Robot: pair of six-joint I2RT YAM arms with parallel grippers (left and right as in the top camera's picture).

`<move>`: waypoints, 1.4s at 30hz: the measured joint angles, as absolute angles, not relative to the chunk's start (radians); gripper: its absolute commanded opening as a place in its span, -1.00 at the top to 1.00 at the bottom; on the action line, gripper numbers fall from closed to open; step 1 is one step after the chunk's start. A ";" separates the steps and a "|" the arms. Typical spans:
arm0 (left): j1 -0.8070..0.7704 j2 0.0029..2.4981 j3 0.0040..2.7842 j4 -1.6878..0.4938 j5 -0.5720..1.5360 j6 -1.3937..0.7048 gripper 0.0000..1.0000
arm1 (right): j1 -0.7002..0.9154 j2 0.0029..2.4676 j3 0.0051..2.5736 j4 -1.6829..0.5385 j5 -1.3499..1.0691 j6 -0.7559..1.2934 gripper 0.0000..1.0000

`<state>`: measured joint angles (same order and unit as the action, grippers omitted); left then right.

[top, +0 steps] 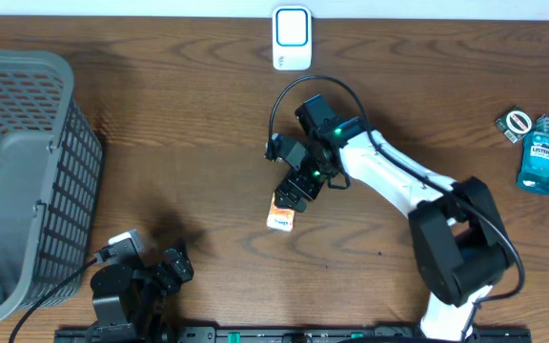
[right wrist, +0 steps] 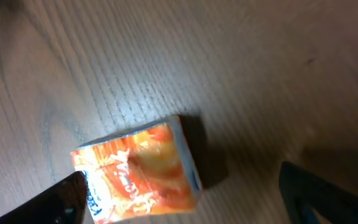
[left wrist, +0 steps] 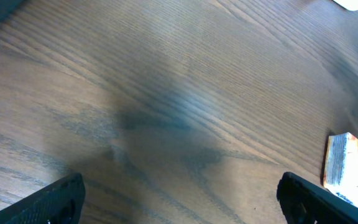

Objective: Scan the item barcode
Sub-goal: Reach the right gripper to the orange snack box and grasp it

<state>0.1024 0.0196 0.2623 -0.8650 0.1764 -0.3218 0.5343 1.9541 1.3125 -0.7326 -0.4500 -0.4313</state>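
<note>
1. A wooden table (top: 198, 114) seen from above. A grey basket (top: 27, 105) stands at the left edge, and a small white scanner (top: 292, 38) sits at the far edge, in the middle.
2. The item to scan is a small orange box (top: 281, 211). It lies flat on the table near the centre, well apart from the scanner.
3. The right tool (top: 295, 191) hangs just above the box. In its own camera the fingers are spread wide at either side of the box (right wrist: 138, 171) and are not touching it. Nothing is held.
4. The left tool (top: 174, 267) is parked near the front edge, its fingers spread and empty. Its camera catches the box (left wrist: 353, 171) at the right edge of its view.
5. No barcode can be made out on the faces of the box that show.
6. Risk: the box lies at an angle to the right tool's fingers. If they close without lining up, one finger would likely touch first and push or spin the box away.
7. Risk: the box looks light and soft. A hard squeeze could crush it, and a weak one could drop it on the way to the scanner.
8. Risk: if it is lifted with the barcode under a finger or turned away, the scanner would read nothing.
</note>
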 measured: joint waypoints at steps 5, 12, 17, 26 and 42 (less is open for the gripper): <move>0.102 0.020 0.262 -0.865 0.176 -0.322 -0.96 | 0.534 2.024 1.312 -0.741 -0.478 -0.469 0.21; 0.102 0.020 0.262 -0.865 0.176 -0.322 -0.96 | 0.533 2.051 1.313 -0.747 -0.530 -0.485 0.98; 0.102 0.020 0.262 -0.865 0.176 -0.322 -0.96 | 0.528 2.051 1.314 -0.746 -0.551 -0.482 0.98; 0.102 0.020 0.262 -0.865 0.176 -0.322 -0.96 | 0.504 2.073 1.468 -0.889 -0.512 -0.046 0.97; 0.102 0.020 0.262 -0.865 0.176 -0.322 -0.96 | 0.410 2.052 1.545 -1.343 -0.557 0.837 0.98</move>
